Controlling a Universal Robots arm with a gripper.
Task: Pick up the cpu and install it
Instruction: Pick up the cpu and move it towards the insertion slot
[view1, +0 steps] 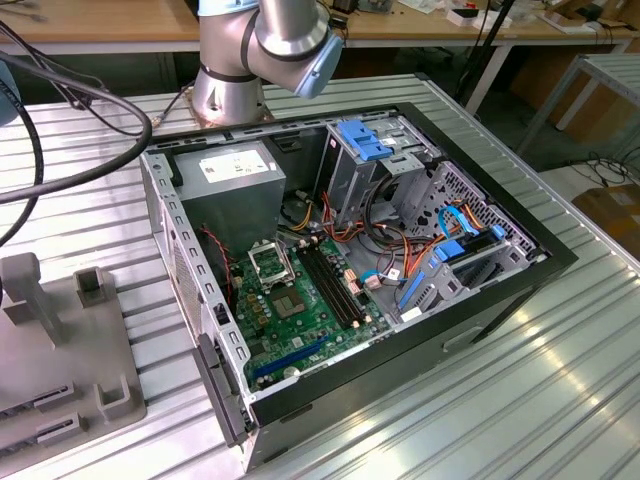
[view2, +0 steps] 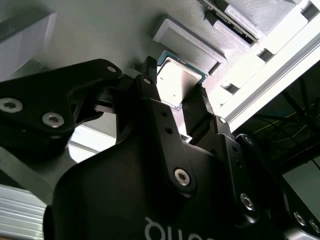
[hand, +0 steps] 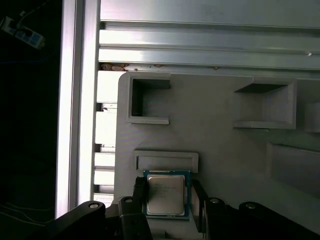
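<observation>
The cpu (hand: 165, 194) is a small silvery square with a greenish edge. It sits low over a grey moulded fixture (hand: 225, 150), just beside a raised ridge (hand: 166, 161). My gripper (hand: 169, 196) has its two black fingers pressed against opposite sides of the chip, shut on it. The second wrist view shows the same grip: the cpu (view2: 176, 80) between the fingertips (view2: 150, 75) of the gripper (view2: 176, 85). In the exterior view the open computer case (view1: 480, 290) holds the green motherboard (view1: 310, 310) with its black square socket (view1: 270, 263), close to the grey fixture (view1: 60, 380).
The fixture has several raised pockets and walls (hand: 147, 100). An aluminium rail (hand: 80, 100) borders it, with a dark drop beyond. Inside the case are a power supply (view1: 235, 175), drive cages (view1: 370, 150) and loose cables (view1: 400, 250). A black cable (view1: 60, 170) loops over the ribbed table.
</observation>
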